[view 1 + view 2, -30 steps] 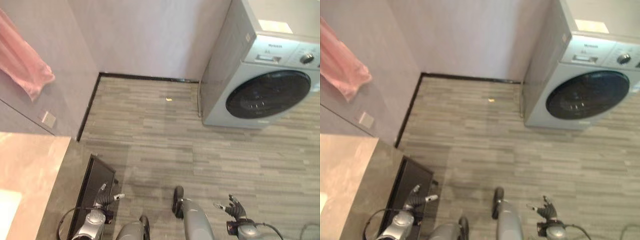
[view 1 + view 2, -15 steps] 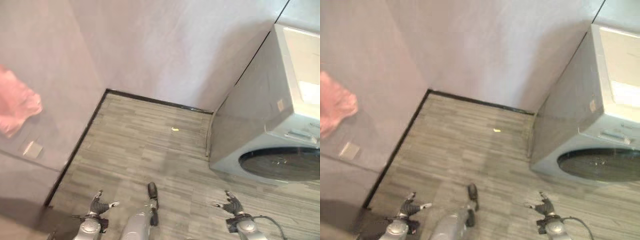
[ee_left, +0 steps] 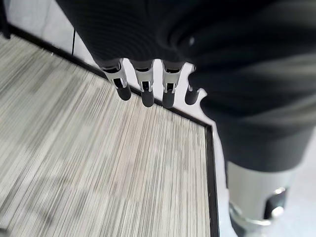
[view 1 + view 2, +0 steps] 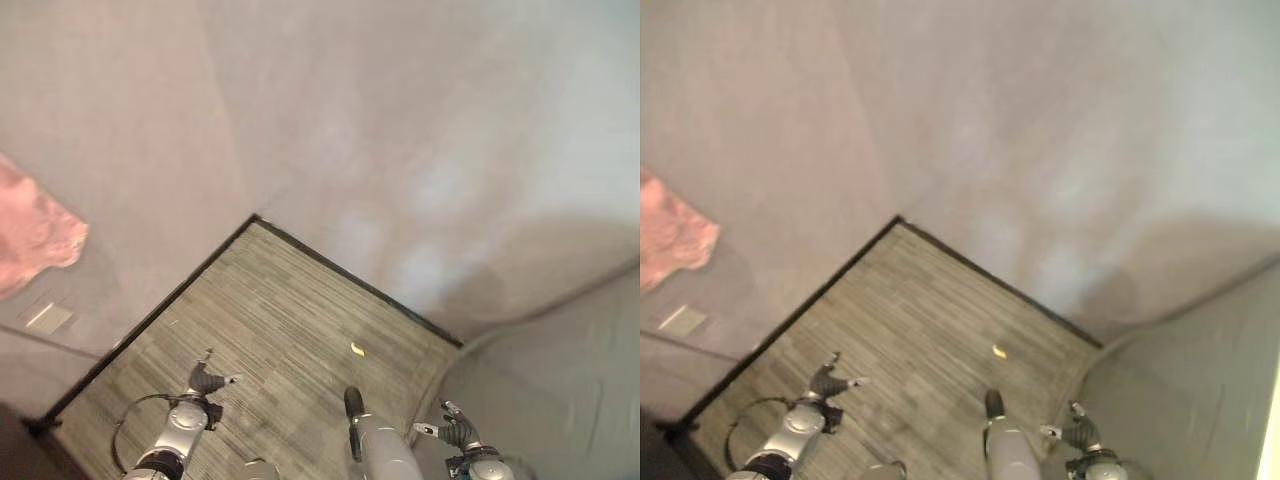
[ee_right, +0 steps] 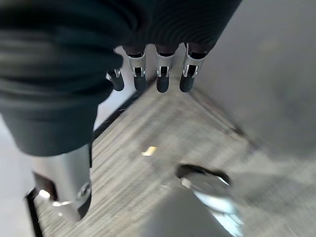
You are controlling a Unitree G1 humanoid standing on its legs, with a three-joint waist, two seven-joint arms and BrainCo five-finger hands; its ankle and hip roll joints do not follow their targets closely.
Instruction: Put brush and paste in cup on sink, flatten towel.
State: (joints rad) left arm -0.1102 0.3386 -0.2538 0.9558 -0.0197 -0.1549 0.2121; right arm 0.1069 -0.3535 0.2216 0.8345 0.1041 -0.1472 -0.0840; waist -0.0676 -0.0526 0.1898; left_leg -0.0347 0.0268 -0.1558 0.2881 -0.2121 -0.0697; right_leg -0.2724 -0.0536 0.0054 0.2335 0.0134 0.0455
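walls and wood-grain floor (image 4: 290, 320) fill frame | pink towel (image 4: 35, 235) hangs at left edge, bunched; brush, paste, cup unseen | left hand (image 4: 205, 381) lower left, right hand (image 4: 452, 432) lower right, both slack-fingered, empty | judged: face the towel before reaching | tiny yellow scrap (image 4: 357, 349) mid-floor | no legible writing

Floor (image 4: 290, 320): matt grey wood-look planks w/ fine streaked grain. Walls (image 4: 400, 130): smooth, matt, pale grey. Pink towel (image 4: 35, 235): soft, rumpled cloth. Skirting (image 4: 340, 275): black, slightly glossy.
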